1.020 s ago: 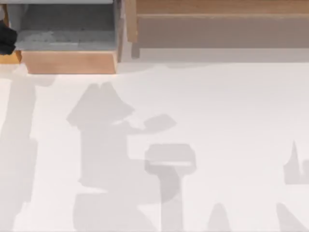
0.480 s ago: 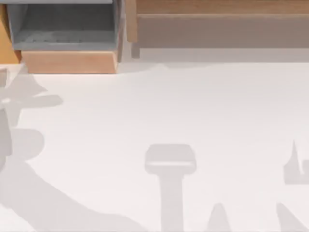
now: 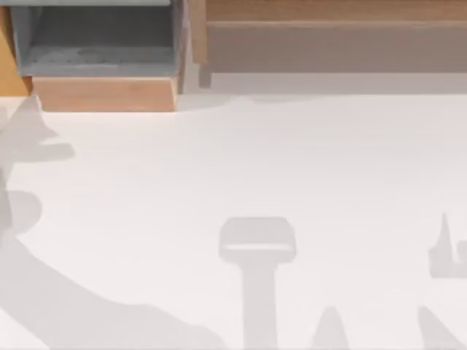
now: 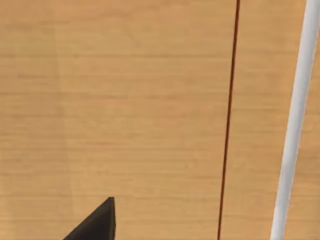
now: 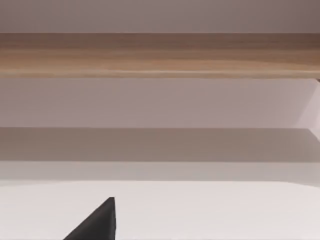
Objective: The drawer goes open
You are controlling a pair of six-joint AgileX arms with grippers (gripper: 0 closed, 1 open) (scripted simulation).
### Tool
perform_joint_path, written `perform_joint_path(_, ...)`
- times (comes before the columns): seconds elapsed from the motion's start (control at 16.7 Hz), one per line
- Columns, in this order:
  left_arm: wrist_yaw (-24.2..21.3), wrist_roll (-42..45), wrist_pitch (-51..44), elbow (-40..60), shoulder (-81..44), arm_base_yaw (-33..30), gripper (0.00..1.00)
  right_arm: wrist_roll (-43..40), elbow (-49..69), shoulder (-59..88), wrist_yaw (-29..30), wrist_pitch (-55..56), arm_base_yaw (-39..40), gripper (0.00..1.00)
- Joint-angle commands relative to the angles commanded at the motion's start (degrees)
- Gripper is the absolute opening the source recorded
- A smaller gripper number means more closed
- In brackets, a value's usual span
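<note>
Neither arm's jaws can be judged apart or together. The left wrist view faces a light-brown wooden panel (image 4: 125, 110). The boxy drawer with a light-brown wooden front and grey inside (image 3: 102, 93) sits at the white bench's (image 3: 292, 175) far left, apparently pulled out, so what remains is likely only parking the arms.

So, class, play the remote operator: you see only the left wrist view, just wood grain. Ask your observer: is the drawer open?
Observer: Yes. In the top view the drawer is pulled out at the upper left, with its grey floor exposed.
Operator: Anything inside it?
Observer: No object that I can make out, only faint marks on the grey floor.
Operator: What is beside it?
Observer: A long wooden slab runs to its right along the top edge of that view.
</note>
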State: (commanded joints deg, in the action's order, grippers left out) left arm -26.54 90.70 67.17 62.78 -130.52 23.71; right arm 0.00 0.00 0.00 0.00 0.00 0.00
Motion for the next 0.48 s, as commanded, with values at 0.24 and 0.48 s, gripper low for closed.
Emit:
perform_joint_path(0.24, 0.6, 0.1, -1.3, 3.0, -1.4, -0.4, 1.0, 0.0, 0.0, 0.0, 0.0, 0.0, 0.0, 1.0)
perform_joint_path(0.48, 1.3, 0.0, -3.3, 6.8, -3.2, -1.2, 1.0, 0.0, 0.0, 0.0, 0.0, 0.0, 0.0, 1.0)
